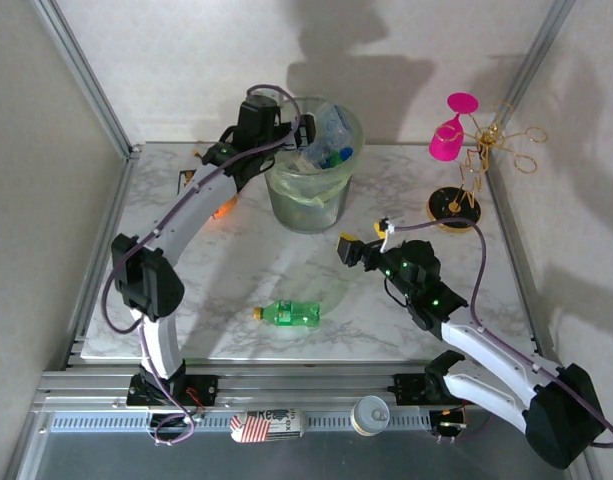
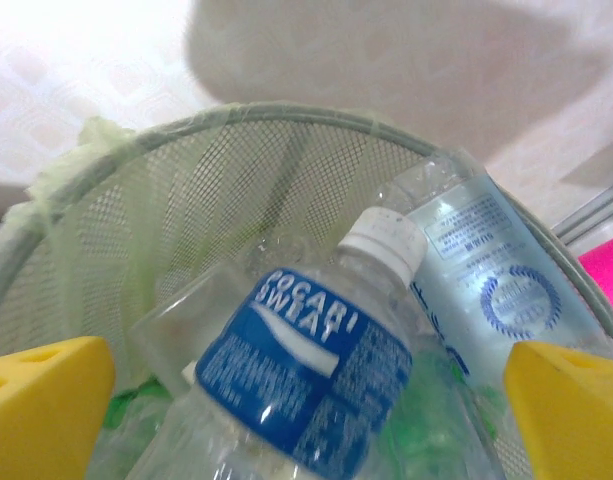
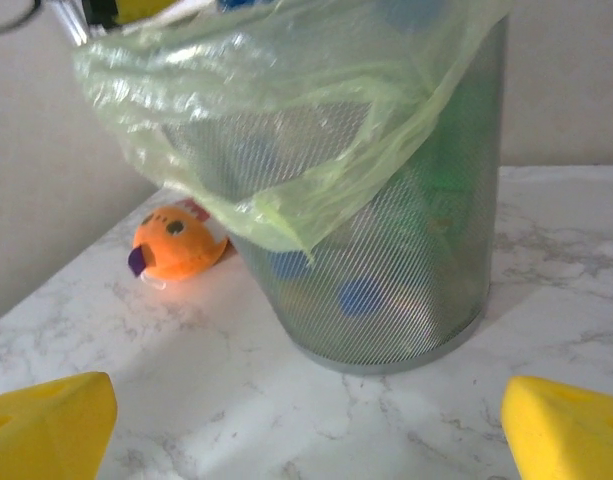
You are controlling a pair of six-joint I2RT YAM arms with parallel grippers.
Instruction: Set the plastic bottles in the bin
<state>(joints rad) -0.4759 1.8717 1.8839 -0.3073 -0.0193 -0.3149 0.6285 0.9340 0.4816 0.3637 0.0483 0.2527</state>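
- Release over the bin (image 1: pixel 286 195) is judged to be the step in hand: the left gripper (image 1: pixel 304 132) is held above the rim with its yellow fingers (image 2: pixel 46 400) spread wide, and nothing is pinched between them.
- A blue-labelled clear bottle (image 2: pixel 306 370) is seen lying in the bin just below those fingers, cap towards the far wall.
- To do it well, the arm should be lifted straight up before any swing, so that the bag liner (image 3: pixel 286 120) and the mesh rim are not snagged.
- The right gripper (image 1: pixel 364 238) is held well above the table, facing the bin, jaws likewise spread and empty.
- Counted: one bin; two clear bottles plainly on top inside it, the second (image 2: pixel 496 280) against the right wall. Green shapes lie beneath; their number cannot be told.
- One green bottle (image 1: pixel 291 314) is left on the table, well apart from the bin.
- One orange plush toy (image 3: pixel 176 245) and one pink goblet (image 1: pixel 448 135) are to be left alone.
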